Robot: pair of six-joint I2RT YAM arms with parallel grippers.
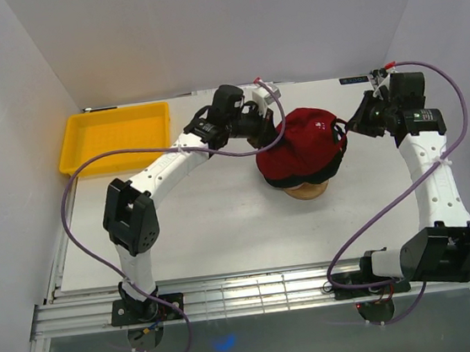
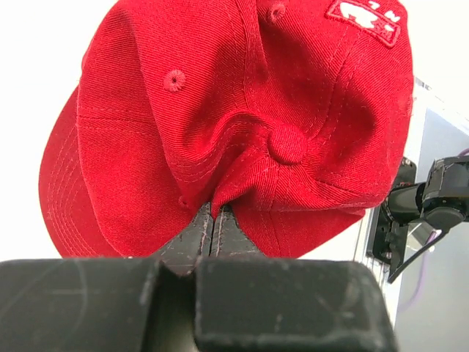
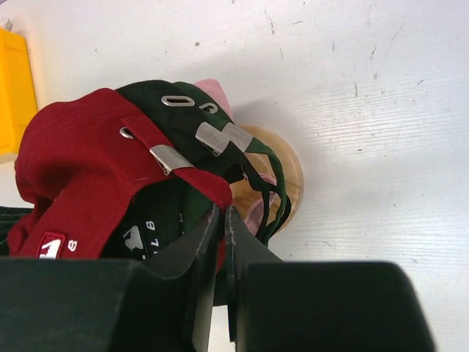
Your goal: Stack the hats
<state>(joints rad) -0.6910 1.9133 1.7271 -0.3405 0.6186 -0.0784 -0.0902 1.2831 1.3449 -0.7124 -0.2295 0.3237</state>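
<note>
The red cap (image 1: 303, 143) sits on top of the stack over the wooden pedestal stand (image 1: 307, 191) in the middle of the table. My left gripper (image 1: 268, 130) is shut, pinching a fold of the red cap's crown (image 2: 242, 147) at its left side. My right gripper (image 1: 349, 122) is shut on the red cap's rear strap (image 3: 198, 180) at the right. In the right wrist view the dark green cap (image 3: 183, 110) lies under the red one, with a pink edge (image 3: 212, 92) and the stand (image 3: 282, 172) below. The black cap shows only as a dark rim (image 1: 336, 164).
A shallow yellow tray (image 1: 116, 137) stands at the back left of the table. White walls enclose the table on three sides. Purple cables loop from both arms over the table's sides.
</note>
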